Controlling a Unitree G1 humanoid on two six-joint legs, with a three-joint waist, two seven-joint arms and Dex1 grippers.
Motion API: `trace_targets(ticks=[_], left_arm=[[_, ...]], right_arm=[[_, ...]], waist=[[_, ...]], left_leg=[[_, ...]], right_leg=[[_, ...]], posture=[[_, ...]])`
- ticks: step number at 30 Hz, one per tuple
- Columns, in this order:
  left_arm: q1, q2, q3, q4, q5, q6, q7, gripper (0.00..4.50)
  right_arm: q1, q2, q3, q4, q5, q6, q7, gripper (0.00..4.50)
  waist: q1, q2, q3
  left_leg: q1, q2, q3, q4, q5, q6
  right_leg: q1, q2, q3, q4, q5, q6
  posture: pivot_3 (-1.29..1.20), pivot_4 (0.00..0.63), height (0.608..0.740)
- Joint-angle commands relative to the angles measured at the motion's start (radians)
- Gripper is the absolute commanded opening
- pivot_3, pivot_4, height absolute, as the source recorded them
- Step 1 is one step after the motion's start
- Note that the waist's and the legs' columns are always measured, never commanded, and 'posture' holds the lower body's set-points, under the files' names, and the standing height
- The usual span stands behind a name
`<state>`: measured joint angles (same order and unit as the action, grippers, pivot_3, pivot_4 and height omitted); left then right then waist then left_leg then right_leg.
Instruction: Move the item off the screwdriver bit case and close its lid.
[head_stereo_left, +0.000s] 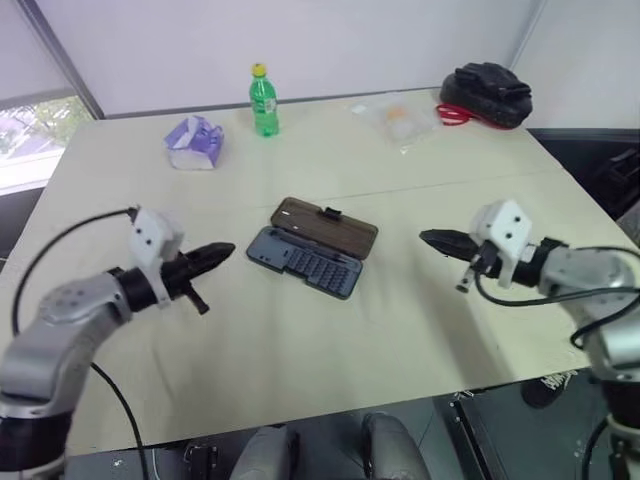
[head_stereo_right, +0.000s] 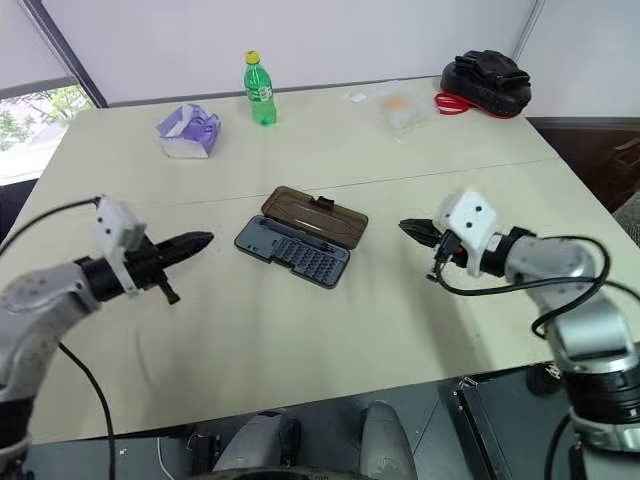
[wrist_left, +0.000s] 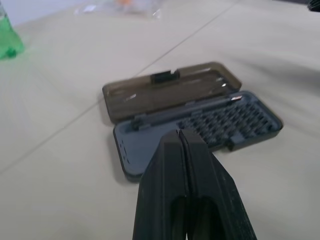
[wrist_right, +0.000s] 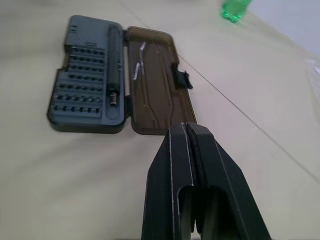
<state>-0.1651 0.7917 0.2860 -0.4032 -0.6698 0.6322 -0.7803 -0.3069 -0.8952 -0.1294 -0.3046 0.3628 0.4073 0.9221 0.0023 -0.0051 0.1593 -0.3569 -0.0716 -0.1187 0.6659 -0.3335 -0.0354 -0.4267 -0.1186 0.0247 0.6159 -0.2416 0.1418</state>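
Observation:
The screwdriver bit case (head_stereo_left: 305, 262) lies open in the middle of the table, its blue-grey base showing rows of dark bits (wrist_right: 80, 80) and a dark driver handle (wrist_right: 114, 65). The smoky-brown lid (head_stereo_left: 325, 226) is folded flat back on the far side, its black latch tab (head_stereo_left: 331, 212) pointing away from me. Nothing rests on the base or the lid, and I cannot tell which thing on the table is the item. My left gripper (head_stereo_left: 225, 250) hovers shut just left of the case. To the right of the case my right gripper (head_stereo_left: 428, 238) hangs shut and empty.
At the back stand a green bottle (head_stereo_left: 263, 100), a purple pack (head_stereo_left: 196, 143), a clear plastic bag (head_stereo_left: 397, 117) and a black bag with a red cord (head_stereo_left: 487, 93). A seam (head_stereo_left: 450, 185) crosses the tan table behind the case.

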Motion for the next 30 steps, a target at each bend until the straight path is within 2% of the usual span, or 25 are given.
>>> trace_targets(ticks=[1, 6, 30], left_arm=[[-0.026, 0.024, 0.025, 0.009, -0.034, 0.018, -0.029, 0.00], [-0.040, 0.008, 0.029, -0.001, -0.085, 0.064, -0.016, 0.00], [-0.064, -0.033, -0.018, 0.000, -0.082, 0.077, 0.037, 0.00]], right_arm=[[-0.025, -0.034, -0.012, -0.046, 0.041, 0.017, 0.055, 0.02], [-0.045, -0.025, -0.002, -0.068, 0.052, 0.043, 0.053, 0.02], [-0.094, -0.012, 0.021, -0.052, 0.017, 0.028, 0.035, 0.02]], waist=[[0.000, 0.000, 0.000], [0.001, -0.001, 0.001], [0.003, -0.001, 0.001]], left_leg=[[0.000, 0.000, 0.000, 0.000, 0.000, 0.000], [0.000, 0.000, 0.000, 0.000, 0.002, -0.004], [-0.001, 0.000, 0.000, 0.000, 0.002, -0.004]], right_leg=[[0.000, 0.000, 0.000, 0.000, 0.000, 0.000], [0.000, 0.000, 0.000, 0.000, 0.000, 0.000], [0.000, -0.001, 0.000, 0.000, 0.000, 0.000]], posture=[[0.00, 0.150, 0.740], [0.00, 0.150, 0.740], [0.00, 0.150, 0.740]])
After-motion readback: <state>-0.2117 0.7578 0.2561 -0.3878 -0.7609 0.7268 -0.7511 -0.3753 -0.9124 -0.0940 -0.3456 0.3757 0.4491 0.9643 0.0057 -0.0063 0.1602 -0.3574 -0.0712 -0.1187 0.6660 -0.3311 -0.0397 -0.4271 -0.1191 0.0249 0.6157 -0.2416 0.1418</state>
